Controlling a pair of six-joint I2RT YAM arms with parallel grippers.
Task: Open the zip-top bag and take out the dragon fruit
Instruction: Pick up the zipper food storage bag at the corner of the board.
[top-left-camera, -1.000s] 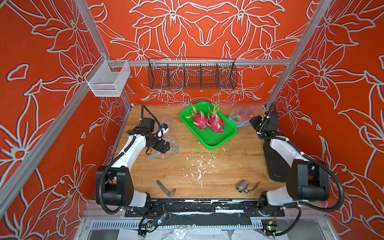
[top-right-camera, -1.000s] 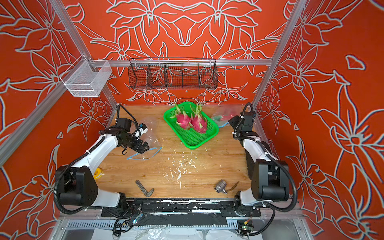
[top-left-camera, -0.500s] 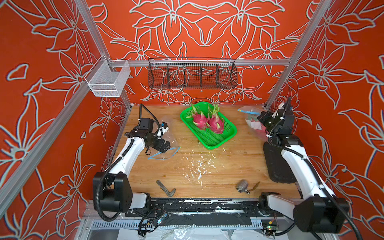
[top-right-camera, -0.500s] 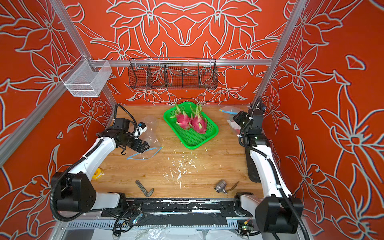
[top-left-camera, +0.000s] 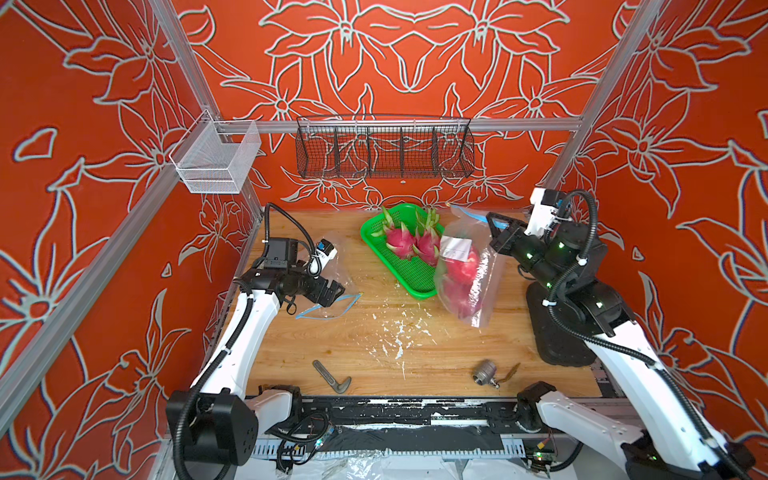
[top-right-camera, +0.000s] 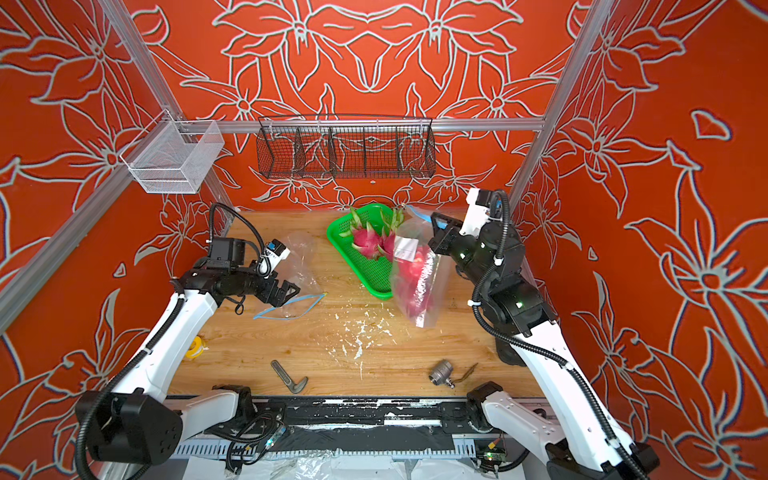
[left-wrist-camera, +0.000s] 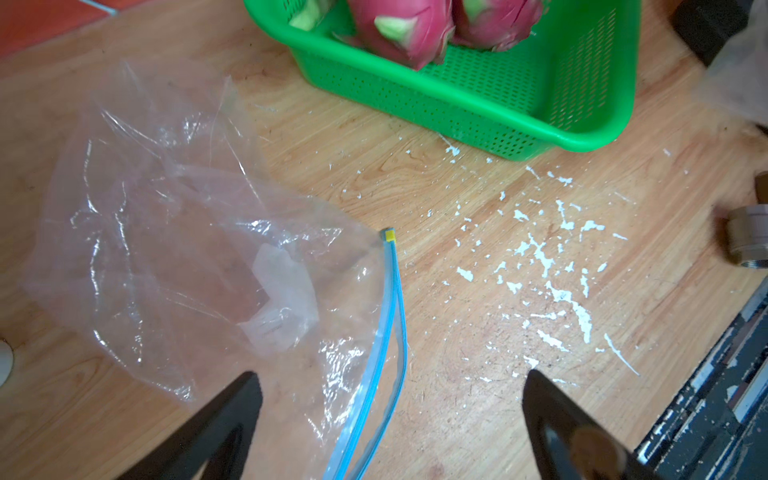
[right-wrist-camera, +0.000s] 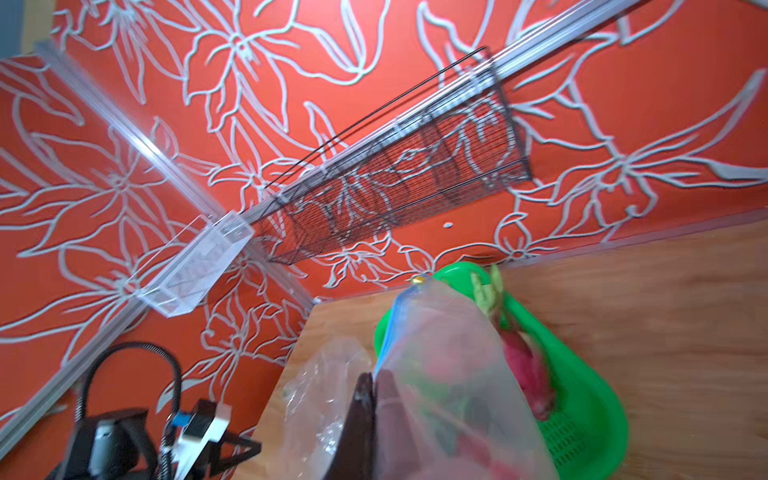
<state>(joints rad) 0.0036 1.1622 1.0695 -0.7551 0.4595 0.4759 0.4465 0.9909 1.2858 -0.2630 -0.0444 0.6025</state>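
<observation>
The fruit bag (top-left-camera: 471, 291) is pinched at its top by the right gripper (top-left-camera: 494, 222). The left gripper (left-wrist-camera: 390, 380) is held spread above an empty bag (left-wrist-camera: 166, 249).

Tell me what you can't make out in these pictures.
Held zip-top bag: its zip motion-blurred in the right wrist view, tiny in both top views; open or sealed, unclear.
Dragon fruit inside: wrinkled plastic smears it; count unclear.
Its white label: print too small.
Metal fitting: cut off by the left wrist view's edge.
</observation>
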